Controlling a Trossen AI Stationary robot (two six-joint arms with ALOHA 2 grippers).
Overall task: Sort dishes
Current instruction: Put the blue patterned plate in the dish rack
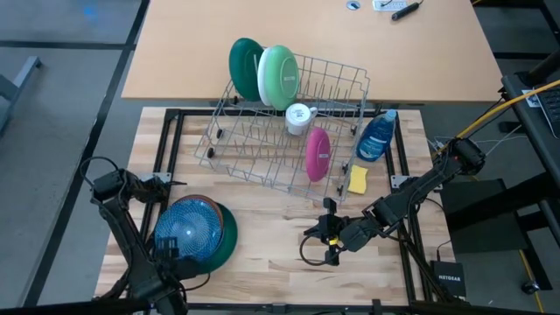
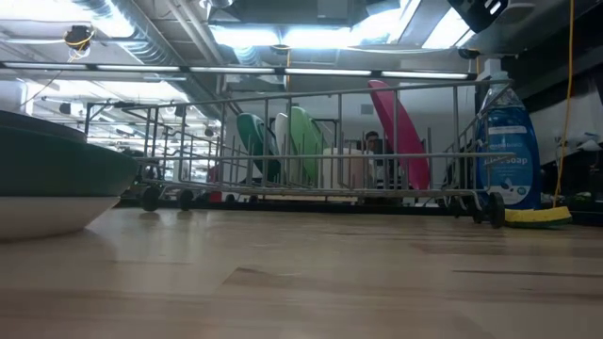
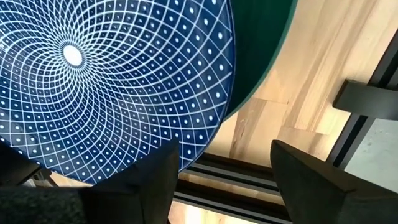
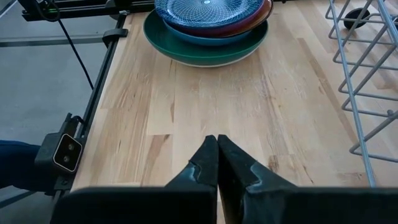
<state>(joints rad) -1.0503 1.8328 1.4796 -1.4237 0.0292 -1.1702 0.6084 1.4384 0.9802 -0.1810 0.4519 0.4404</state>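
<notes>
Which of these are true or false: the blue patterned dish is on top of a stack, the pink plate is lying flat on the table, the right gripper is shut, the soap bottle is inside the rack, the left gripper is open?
1. The blue patterned dish tops a stack on the table. True; it sits above a reddish-brown dish and a dark green dish.
2. The pink plate lies flat on the table. False; it stands on edge in the wire rack.
3. The right gripper is shut. True; it holds nothing.
4. The soap bottle is inside the rack. False; it stands outside, beside the yellow sponge.
5. The left gripper is open. True; it sits at the blue dish's edge.
</notes>
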